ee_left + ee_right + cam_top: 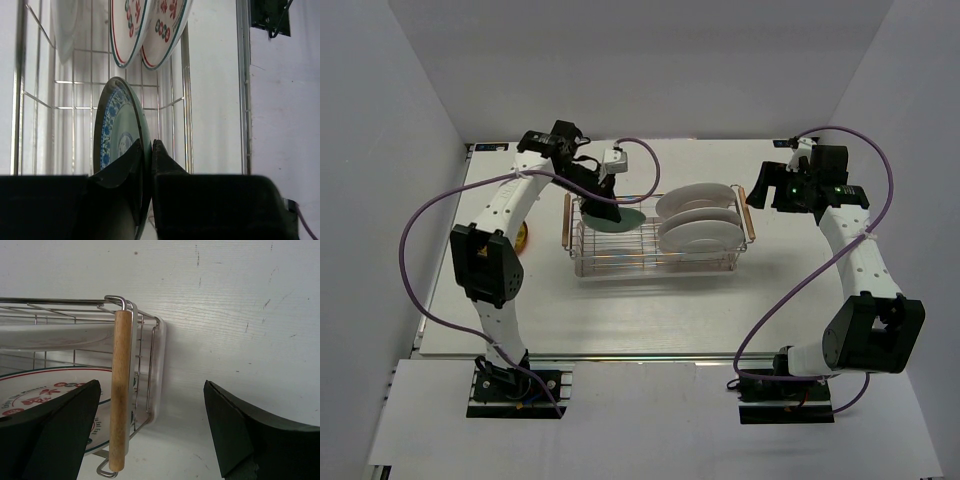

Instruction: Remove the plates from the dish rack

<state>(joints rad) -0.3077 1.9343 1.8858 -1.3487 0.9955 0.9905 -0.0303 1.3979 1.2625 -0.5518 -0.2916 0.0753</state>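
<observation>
Bright, even overhead light; white counter (620, 310) nearly washed out, shadows short and soft. Left wrist view: dish rack (75, 107) wires glint, teal plate (117, 125) backlit, left claw (148, 150) black and soft-focus. Right wrist view: wooden handle (121, 390) sharp, right claw (150, 390) blurred dark.

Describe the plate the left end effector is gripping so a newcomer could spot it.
Find the wire dish rack in the middle of the table. At its left end, apart from the white plates at the right, one plate sits alone with the left end effector shut on its rim. This teal plate is the only greenish one there, with a blue patterned border.
</observation>
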